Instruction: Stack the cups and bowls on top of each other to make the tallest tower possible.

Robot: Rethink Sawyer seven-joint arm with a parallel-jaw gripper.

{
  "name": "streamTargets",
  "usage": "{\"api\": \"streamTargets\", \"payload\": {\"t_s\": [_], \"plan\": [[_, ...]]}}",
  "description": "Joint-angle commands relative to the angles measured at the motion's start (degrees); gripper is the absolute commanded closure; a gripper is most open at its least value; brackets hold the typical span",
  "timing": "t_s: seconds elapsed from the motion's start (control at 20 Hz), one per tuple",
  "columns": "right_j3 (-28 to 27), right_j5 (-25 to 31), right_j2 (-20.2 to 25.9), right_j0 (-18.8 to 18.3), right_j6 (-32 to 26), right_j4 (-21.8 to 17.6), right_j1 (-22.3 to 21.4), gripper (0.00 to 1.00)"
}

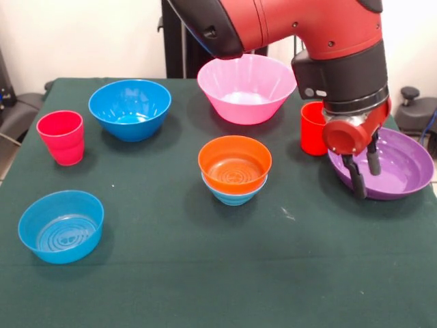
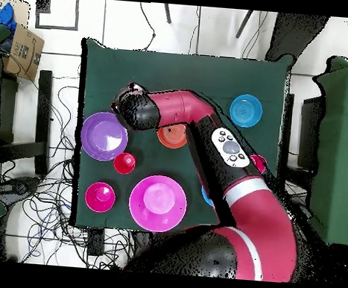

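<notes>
My gripper [image 1: 364, 176] hangs in the air in front of the wide purple bowl [image 1: 399, 167]. Both fingers are outside the bowl, with a wide gap between them. The orange-red cup [image 1: 312, 130] stands just behind the gripper. The orange bowl [image 1: 234, 160] sits nested in the light-blue bowl [image 1: 234, 194] at the table's middle. The large pink bowl [image 1: 247, 89] and the deep blue bowl [image 1: 130, 109] stand at the far side. The pinkish-red cup [image 1: 60, 138] and the small blue bowl [image 1: 61, 227] are on the left. The small red bowl [image 2: 100, 196] shows only in the overhead view.
The arm [image 2: 229, 150] crosses the table's middle in the overhead view and hides part of the orange bowl [image 2: 171, 136] and the deep blue bowl. The purple bowl [image 2: 104, 135] lies near the table's edge. Cables cover the floor around the table.
</notes>
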Motion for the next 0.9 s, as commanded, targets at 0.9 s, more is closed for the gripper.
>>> {"api": "streamTargets", "payload": {"t_s": [0.9], "plan": [[-4.58,8.31,-9.18,1.18,3.26,-0.6,6.02,0.0]]}}
